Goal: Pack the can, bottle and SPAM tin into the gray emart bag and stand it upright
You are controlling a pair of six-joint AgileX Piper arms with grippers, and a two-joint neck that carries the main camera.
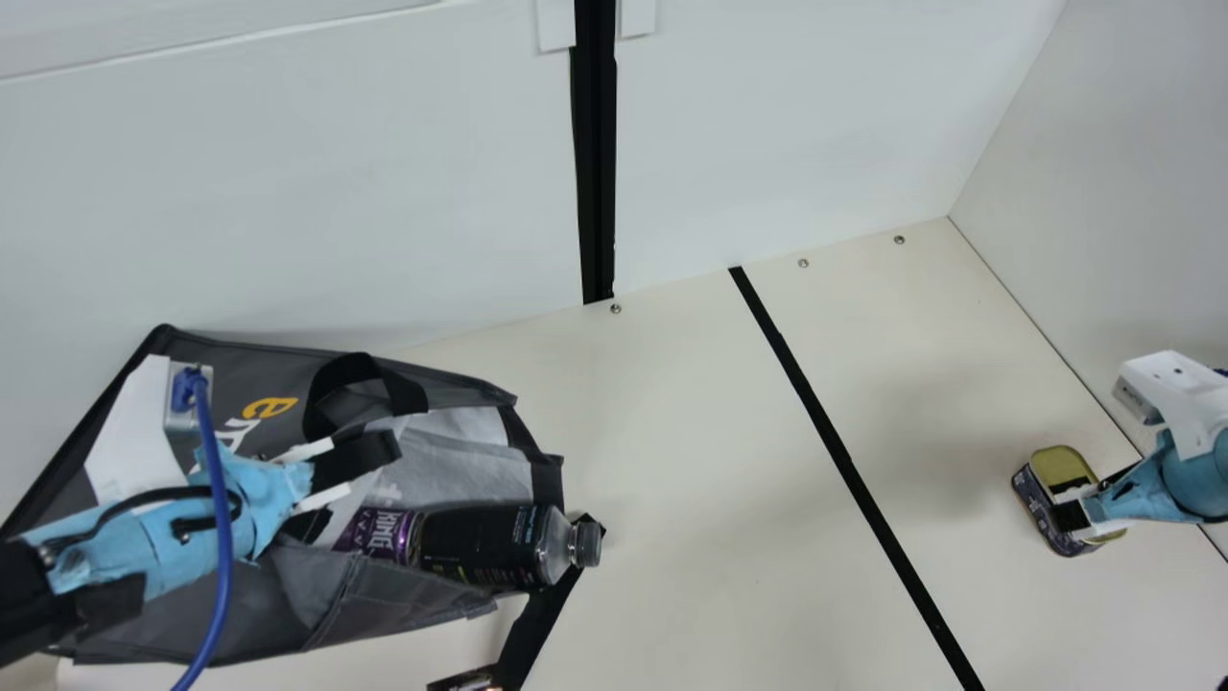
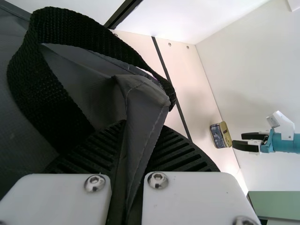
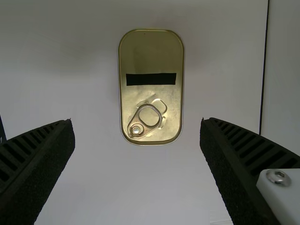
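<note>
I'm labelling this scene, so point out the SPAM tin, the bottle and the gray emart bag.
SPAM tin (image 3: 151,93), right wrist view: middle of its gold lid.
Bottle (image 1: 480,549), main view: its dark body.
Gray emart bag (image 1: 398,590), main view: its side wall, just beside the bottle.

Now stretching in from the left, pinching the left gripper (image 1: 382,454) nearly closed behind a blue-wrapped wrist (image 1: 158,528); over on the right, pointing the right gripper (image 1: 1080,501) downward, holding both black fingers (image 3: 227,171) wide apart.
</note>
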